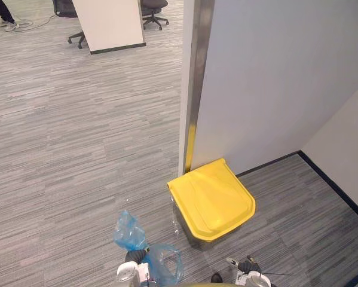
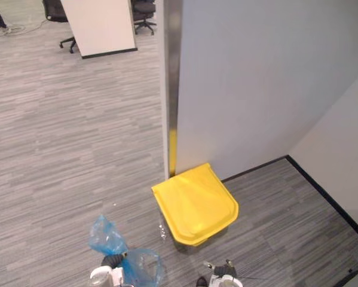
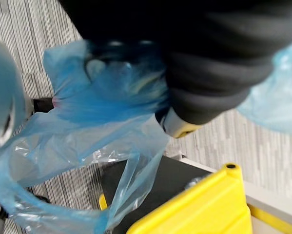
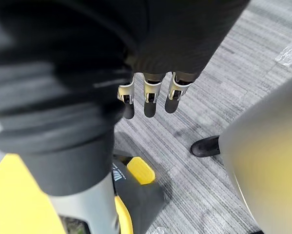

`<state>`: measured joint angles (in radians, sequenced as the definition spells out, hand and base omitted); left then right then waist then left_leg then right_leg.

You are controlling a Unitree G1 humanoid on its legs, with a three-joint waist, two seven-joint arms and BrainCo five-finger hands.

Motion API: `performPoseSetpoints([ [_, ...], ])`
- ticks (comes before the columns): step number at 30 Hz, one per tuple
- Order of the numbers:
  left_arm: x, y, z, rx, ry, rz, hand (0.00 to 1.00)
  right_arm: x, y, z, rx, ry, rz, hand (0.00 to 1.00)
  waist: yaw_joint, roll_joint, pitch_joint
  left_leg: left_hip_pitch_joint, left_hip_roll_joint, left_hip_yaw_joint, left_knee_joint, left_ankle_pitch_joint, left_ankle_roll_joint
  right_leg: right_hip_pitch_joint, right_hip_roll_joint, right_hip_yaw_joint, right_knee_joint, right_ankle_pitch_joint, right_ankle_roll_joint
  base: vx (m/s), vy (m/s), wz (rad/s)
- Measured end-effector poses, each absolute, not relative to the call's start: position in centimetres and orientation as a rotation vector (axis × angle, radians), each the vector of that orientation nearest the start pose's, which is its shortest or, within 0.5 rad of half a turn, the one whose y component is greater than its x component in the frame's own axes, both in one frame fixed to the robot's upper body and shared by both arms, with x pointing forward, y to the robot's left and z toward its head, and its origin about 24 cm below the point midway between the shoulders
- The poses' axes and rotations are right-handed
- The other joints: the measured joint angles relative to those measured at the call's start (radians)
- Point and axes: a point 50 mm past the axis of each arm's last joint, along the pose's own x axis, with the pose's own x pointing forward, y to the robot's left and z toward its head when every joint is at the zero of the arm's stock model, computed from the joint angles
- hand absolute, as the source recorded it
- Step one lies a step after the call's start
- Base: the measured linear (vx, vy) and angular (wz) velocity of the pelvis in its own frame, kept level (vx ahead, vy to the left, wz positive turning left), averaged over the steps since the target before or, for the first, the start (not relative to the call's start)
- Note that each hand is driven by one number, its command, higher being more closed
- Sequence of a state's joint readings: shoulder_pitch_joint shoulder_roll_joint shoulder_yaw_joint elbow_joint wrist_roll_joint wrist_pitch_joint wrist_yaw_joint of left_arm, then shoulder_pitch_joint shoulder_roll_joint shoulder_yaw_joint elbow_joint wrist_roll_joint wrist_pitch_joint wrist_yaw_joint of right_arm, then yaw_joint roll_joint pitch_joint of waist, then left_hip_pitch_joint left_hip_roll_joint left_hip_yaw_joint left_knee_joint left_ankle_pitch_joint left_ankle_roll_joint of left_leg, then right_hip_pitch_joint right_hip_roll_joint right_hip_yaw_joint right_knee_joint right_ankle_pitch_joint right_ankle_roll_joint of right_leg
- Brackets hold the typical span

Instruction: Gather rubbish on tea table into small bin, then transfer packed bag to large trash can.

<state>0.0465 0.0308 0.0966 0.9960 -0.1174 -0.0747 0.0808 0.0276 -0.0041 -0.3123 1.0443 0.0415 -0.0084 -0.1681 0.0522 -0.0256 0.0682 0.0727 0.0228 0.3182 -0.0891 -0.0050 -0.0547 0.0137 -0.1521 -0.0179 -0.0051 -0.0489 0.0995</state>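
The left hand (image 1: 132,258) clenches the gathered neck of a blue plastic bag (image 1: 164,263), holding it off the carpet just left of the closed yellow-lidded trash can (image 1: 213,200). The right hand (image 4: 148,95) hangs before the can, fingers straight, holding nothing.

Left hand (image 1: 135,257) low, fisted round bag (image 1: 129,232); right hand (image 4: 175,91) low, fingers (image 4: 150,105) straight, relaxed.

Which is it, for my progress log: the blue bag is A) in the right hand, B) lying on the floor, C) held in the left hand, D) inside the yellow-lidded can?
C: the left hand grips the blue bag; the right hand hangs open.
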Motion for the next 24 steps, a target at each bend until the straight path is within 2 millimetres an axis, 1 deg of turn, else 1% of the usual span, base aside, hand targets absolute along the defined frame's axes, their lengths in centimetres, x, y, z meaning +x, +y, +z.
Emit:
performPoseSetpoints([
  [3, 12.0, 18.8, -15.2, -0.059, 0.975, 0.260, 1.00, 11.0, -20.1, -15.7, 0.097, 1.063, -0.473, 0.00, -0.003, -0.003, 0.003, -0.009, 0.002, -0.026, 0.052, -0.026, 0.011, 0.004, 0.000, 0.023, -0.002, 0.008, 0.012, 0.11, -0.024, -0.23],
  [4, 11.9, 18.9, -15.3, -0.057, 0.979, 0.261, 1.00, 11.2, -20.3, -15.7, 0.093, 1.058, -0.474, 0.00, -0.003, -0.001, 0.003, -0.022, 0.008, -0.032, 0.090, -0.059, 0.016, 0.001, -0.001, 0.028, 0.012, 0.007, 0.014, 0.08, -0.014, -0.39],
  [5, 11.9, 18.7, -15.3, -0.061, 0.980, 0.258, 1.00, 12.0, -20.4, -15.4, 0.091, 1.040, -0.470, 0.00, -0.001, 0.012, 0.013, -0.048, 0.022, -0.032, 0.156, -0.111, 0.015, -0.034, 0.004, 0.037, 0.075, -0.007, 0.032, 0.05, 0.009, -0.46],
  [6, 12.2, 18.4, -15.3, -0.069, 0.975, 0.251, 1.00, 12.7, -20.9, -15.1, 0.081, 1.018, -0.471, 0.00, 0.000, 0.025, 0.026, -0.065, 0.029, -0.031, 0.206, -0.145, 0.024, -0.079, 0.007, 0.041, 0.167, -0.021, 0.050, 0.02, 0.024, -0.43],
  [7, 12.4, 18.1, -15.2, -0.070, 0.971, 0.240, 1.00, 13.1, -21.0, -15.0, 0.077, 1.004, -0.471, 0.00, -0.004, 0.036, 0.039, -0.067, 0.036, -0.028, 0.236, -0.164, 0.028, -0.121, 0.009, 0.044, 0.259, -0.032, 0.063, -0.03, 0.048, -0.27],
  [8, 13.0, 17.8, -15.1, -0.062, 0.958, 0.219, 1.00, 13.3, -21.1, -14.8, 0.076, 0.986, -0.473, 0.00, -0.012, 0.040, 0.064, -0.063, 0.043, -0.027, 0.284, -0.194, 0.034, -0.206, 0.002, 0.040, 0.465, -0.041, 0.071, -0.05, 0.054, -0.10],
  [9, 13.2, 17.8, -15.0, -0.058, 0.950, 0.215, 1.00, 13.2, -21.1, -14.8, 0.076, 0.985, -0.473, 0.00, -0.015, 0.035, 0.075, -0.057, 0.040, -0.027, 0.300, -0.210, 0.038, -0.242, -0.009, 0.032, 0.561, -0.035, 0.066, -0.05, 0.078, 0.00],
  [10, 13.8, 17.9, -14.6, -0.057, 0.923, 0.214, 1.00, 13.0, -20.6, -14.9, 0.091, 0.986, -0.471, 0.00, -0.017, 0.017, 0.103, -0.020, 0.028, -0.024, 0.340, -0.259, 0.056, -0.332, -0.042, 0.018, 0.785, -0.012, 0.046, 0.00, 0.077, -0.08],
  [11, 13.6, 18.6, -14.6, -0.046, 0.923, 0.235, 1.00, 13.3, -20.2, -14.6, 0.113, 0.960, -0.477, 0.00, -0.021, -0.001, 0.116, 0.018, 0.019, -0.016, 0.378, -0.298, 0.060, -0.381, -0.060, -0.003, 0.916, -0.039, 0.033, 0.02, 0.085, -0.12],
  [12, 13.5, 18.8, -14.6, -0.042, 0.928, 0.238, 1.00, 13.4, -20.2, -14.6, 0.110, 0.957, -0.473, 0.00, -0.025, -0.006, 0.116, 0.024, 0.020, -0.014, 0.393, -0.315, 0.060, -0.394, -0.065, -0.026, 0.937, -0.058, 0.019, 0.08, 0.064, -0.14],
  [13, 13.6, 18.8, -14.6, -0.041, 0.924, 0.238, 1.00, 13.6, -20.0, -14.5, 0.103, 0.950, -0.463, 0.00, -0.025, -0.015, 0.116, 0.046, 0.021, -0.012, 0.422, -0.349, 0.064, -0.426, -0.071, -0.094, 0.925, -0.086, -0.002, 0.10, 0.037, -0.08],
  [14, 13.9, 18.6, -14.5, -0.042, 0.918, 0.231, 1.00, 13.8, -19.9, -14.4, 0.108, 0.944, -0.462, 0.00, -0.024, -0.019, 0.119, 0.054, 0.020, -0.010, 0.431, -0.367, 0.065, -0.447, -0.070, -0.158, 0.837, -0.087, -0.011, 0.18, 0.016, -0.07],
  [15, 14.1, 18.5, -14.4, -0.041, 0.914, 0.224, 1.00, 13.9, -19.9, -14.4, 0.109, 0.939, -0.462, 0.00, -0.023, -0.019, 0.119, 0.057, 0.021, -0.011, 0.437, -0.376, 0.065, -0.457, -0.064, -0.197, 0.758, -0.078, -0.013, 0.28, -0.008, -0.03],
  [16, 14.6, 18.2, -14.3, -0.045, 0.903, 0.216, 1.00, 13.9, -20.0, -14.4, 0.115, 0.944, -0.468, 0.00, -0.021, -0.011, 0.123, 0.050, 0.030, -0.016, 0.449, -0.393, 0.058, -0.428, -0.041, -0.214, 0.602, -0.008, -0.020, 0.40, -0.044, 0.07],
  [17, 15.2, 17.8, -14.1, -0.052, 0.889, 0.209, 1.00, 13.6, -20.1, -14.5, 0.122, 0.959, -0.482, 0.00, -0.018, -0.004, 0.132, 0.050, 0.049, -0.025, 0.465, -0.404, 0.048, -0.351, -0.015, -0.209, 0.461, 0.045, -0.020, 0.46, -0.066, 0.00],
  [18, 15.6, 17.9, -13.9, -0.051, 0.877, 0.211, 1.00, 13.3, -20.0, -14.7, 0.130, 0.976, -0.486, 0.00, 0.005, 0.007, 0.145, 0.049, 0.067, -0.036, 0.488, -0.416, 0.024, -0.274, 0.010, -0.198, 0.365, 0.076, -0.092, 0.35, -0.045, -0.04],
  [19, 16.0, 17.6, -13.8, -0.056, 0.869, 0.206, 1.00, 13.7, -20.3, -14.5, 0.130, 0.965, -0.494, 0.00, 0.012, 0.024, 0.164, 0.048, 0.075, -0.054, 0.495, -0.407, 0.009, -0.272, 0.012, -0.208, 0.385, 0.080, -0.086, 0.28, 0.001, 0.13],
  [20, 16.6, 16.9, -13.6, -0.070, 0.851, 0.191, 1.00, 13.6, -20.9, -14.4, 0.136, 0.962, -0.529, 0.00, 0.004, 0.018, 0.186, 0.086, 0.048, -0.076, 0.491, -0.384, -0.006, -0.282, -0.033, -0.200, 0.502, 0.014, -0.077, 0.20, 0.010, 0.15],
  [21, 17.2, 16.2, -13.3, -0.078, 0.832, 0.178, 1.00, 13.5, -21.3, -14.4, 0.130, 0.959, -0.539, 0.00, 0.011, 0.003, 0.197, 0.108, 0.036, -0.085, 0.506, -0.380, -0.005, -0.321, -0.053, -0.219, 0.604, -0.042, -0.058, 0.21, -0.058, -0.23],
  [22, 17.4, 16.6, -13.2, -0.072, 0.820, 0.187, 1.00, 14.2, -20.6, -14.2, 0.118, 0.942, -0.500, 0.00, 0.033, 0.018, 0.190, 0.079, 0.050, -0.092, 0.560, -0.397, -0.010, -0.325, -0.037, -0.204, 0.599, -0.091, -0.040, 0.18, -0.131, -0.63],
  [23, 17.9, 17.2, -13.0, -0.063, 0.818, 0.201, 1.00, 15.1, -19.6, -13.8, 0.115, 0.916, -0.458, 0.00, 0.037, 0.021, 0.196, 0.033, 0.084, -0.121, 0.654, -0.412, -0.029, -0.303, -0.005, -0.195, 0.543, -0.065, -0.091, 0.14, -0.153, -0.52],
  [24, 18.1, 17.3, -12.9, -0.071, 0.814, 0.209, 1.00, 15.5, -19.8, -13.5, 0.108, 0.897, -0.456, 0.00, 0.030, 0.030, 0.203, 0.021, 0.103, -0.143, 0.675, -0.413, -0.029, -0.288, 0.007, -0.218, 0.527, -0.056, -0.103, 0.11, -0.156, 0.19],
])
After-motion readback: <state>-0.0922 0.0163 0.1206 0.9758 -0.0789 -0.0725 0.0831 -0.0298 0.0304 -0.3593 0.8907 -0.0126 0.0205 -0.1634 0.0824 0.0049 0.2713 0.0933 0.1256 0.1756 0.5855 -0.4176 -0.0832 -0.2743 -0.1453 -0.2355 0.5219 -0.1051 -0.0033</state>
